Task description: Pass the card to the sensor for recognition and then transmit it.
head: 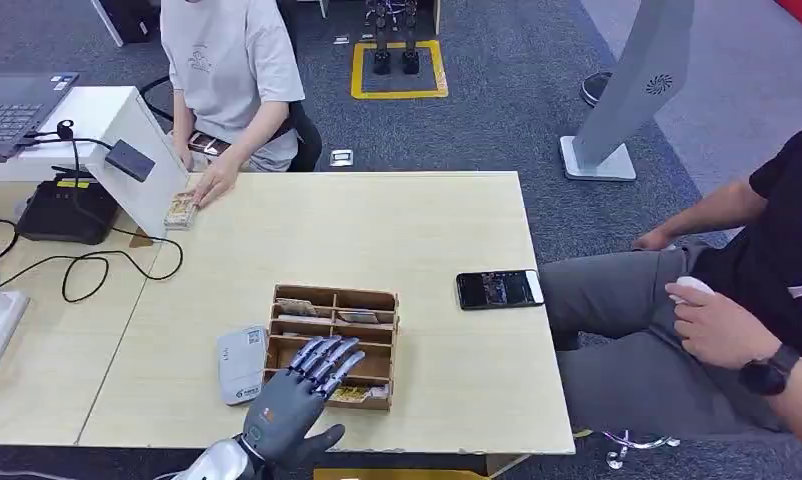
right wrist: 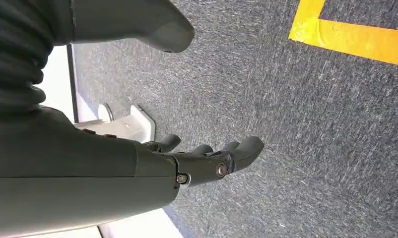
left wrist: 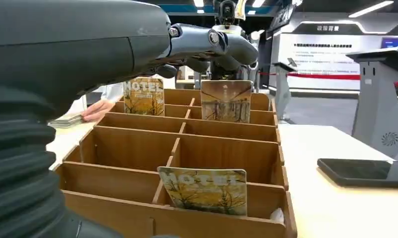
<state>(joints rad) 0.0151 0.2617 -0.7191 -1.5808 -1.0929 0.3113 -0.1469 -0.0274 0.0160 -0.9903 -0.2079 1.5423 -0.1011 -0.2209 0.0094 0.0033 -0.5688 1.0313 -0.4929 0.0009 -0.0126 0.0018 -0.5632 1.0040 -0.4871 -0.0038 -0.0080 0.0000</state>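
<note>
Plainly "HOTEL" on the card [left wrist: 206, 190]; left hand [head: 295, 400] above

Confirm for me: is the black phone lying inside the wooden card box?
No; the phone lies flat on the bare table, apart from the wooden card box and on its right.

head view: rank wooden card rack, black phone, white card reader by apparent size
1. wooden card rack, clearly largest.
2. white card reader and black phone: look about alike in area; the left hand borders the reader, so I won't rank them.
</note>
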